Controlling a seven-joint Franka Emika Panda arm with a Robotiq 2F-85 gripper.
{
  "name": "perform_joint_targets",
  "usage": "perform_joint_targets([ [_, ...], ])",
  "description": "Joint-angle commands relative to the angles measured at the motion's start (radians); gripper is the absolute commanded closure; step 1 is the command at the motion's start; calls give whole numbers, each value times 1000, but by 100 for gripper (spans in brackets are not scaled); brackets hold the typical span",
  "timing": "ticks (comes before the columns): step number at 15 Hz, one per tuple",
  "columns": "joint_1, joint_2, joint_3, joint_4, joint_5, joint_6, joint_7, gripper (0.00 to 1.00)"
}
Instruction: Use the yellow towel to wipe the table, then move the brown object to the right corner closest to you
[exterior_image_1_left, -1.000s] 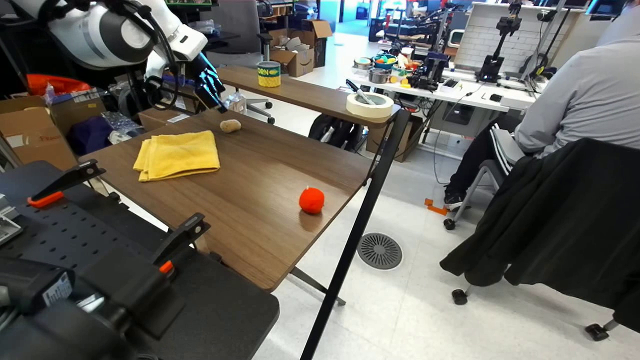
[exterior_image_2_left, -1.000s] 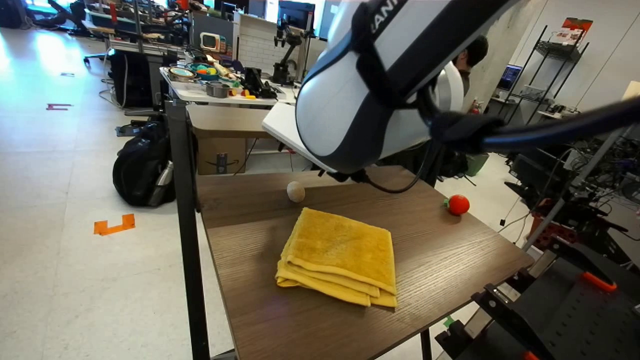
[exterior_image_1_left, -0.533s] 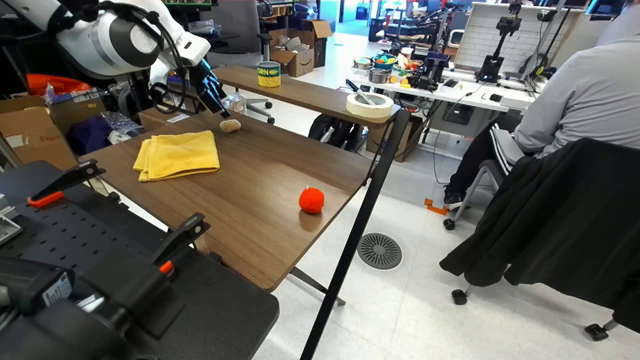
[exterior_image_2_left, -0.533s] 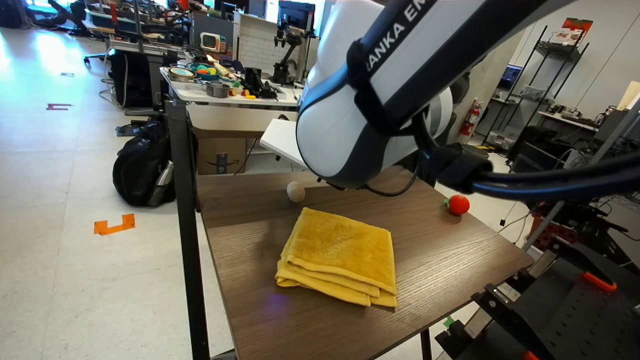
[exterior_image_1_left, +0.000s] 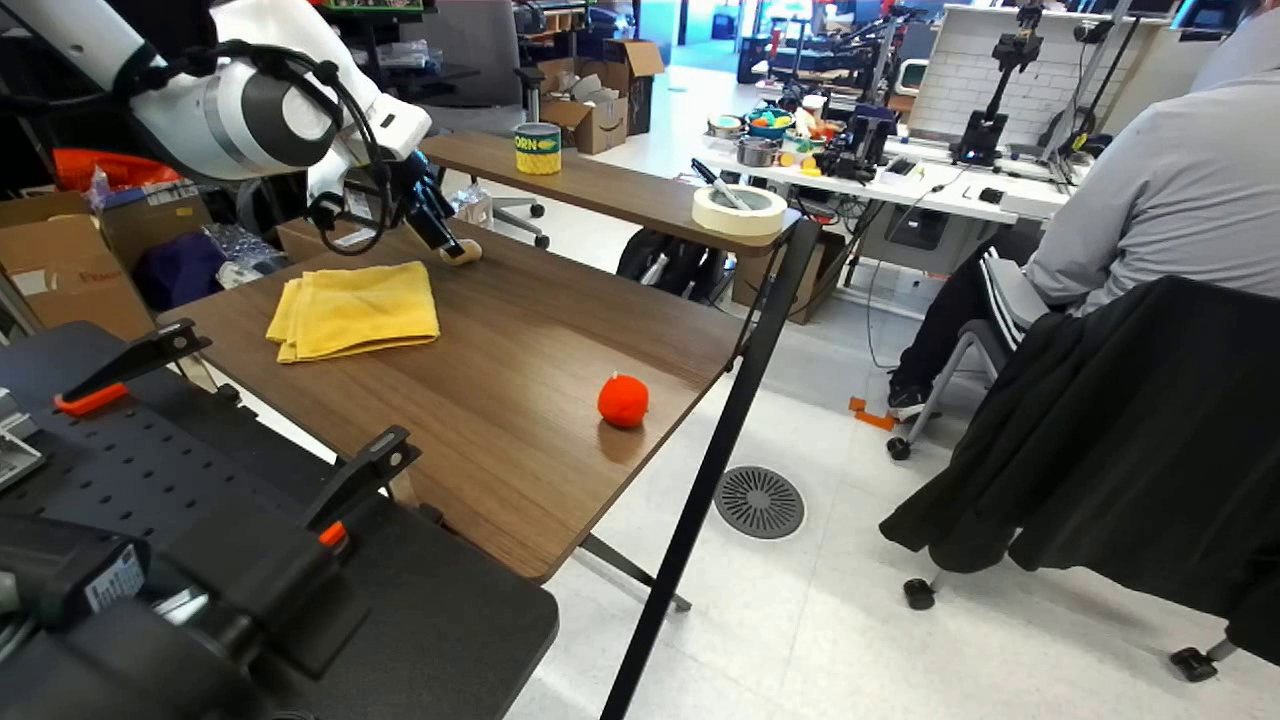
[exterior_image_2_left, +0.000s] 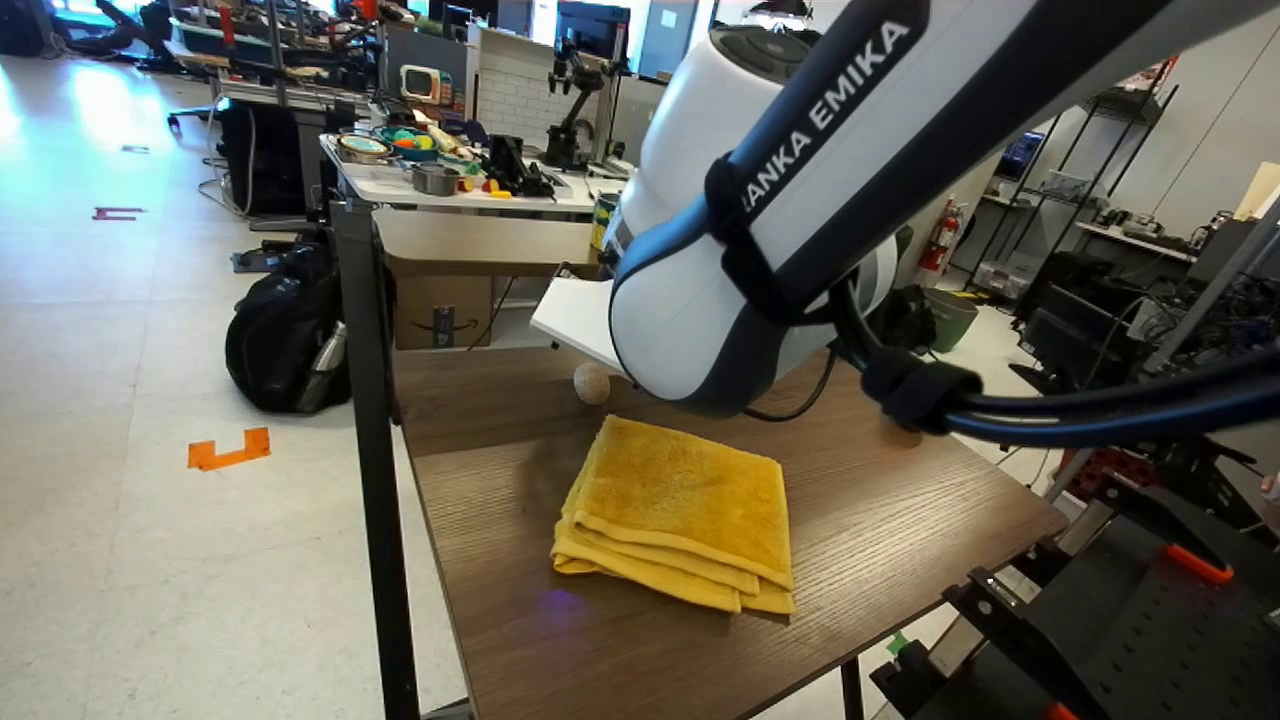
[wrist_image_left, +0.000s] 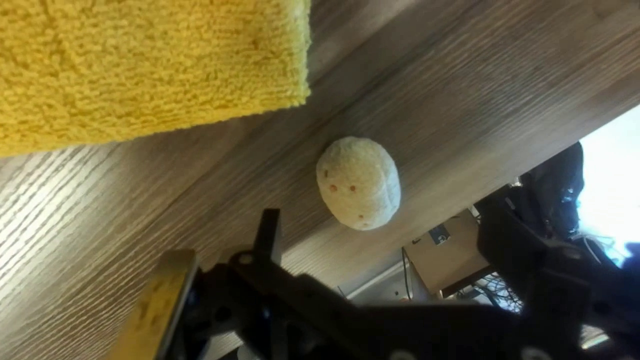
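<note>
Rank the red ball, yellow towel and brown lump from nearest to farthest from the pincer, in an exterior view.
1. Brown lump: toward the back of the table.
2. Yellow towel: on its left side.
3. Red ball: on its right side.

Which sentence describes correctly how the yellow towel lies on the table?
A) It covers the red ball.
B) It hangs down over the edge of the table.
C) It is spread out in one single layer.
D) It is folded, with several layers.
D: in an exterior view, stacked layers show along one side of the yellow towel, which lies on the table.
</note>
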Motion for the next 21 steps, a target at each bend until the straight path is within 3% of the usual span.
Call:
perform_joint_targets([
  [1,-59,55,65,76,4,55,11,0],
  [3,-86,85,93,115,9,49,13,0],
  [4,-98,102,105,137,10,40,16,6],
  [5,-112,113,120,154,10,37,16,26],
  [7,-124,124,126,169,7,36,14,31],
  [9,-126,122,126,165,7,46,15,47],
  [13,-123,63,135,86,17,106,-1,77],
  [16,-114,-33,139,-92,56,240,-32,98],
  [21,-117,-123,127,-354,240,455,-76,97],
])
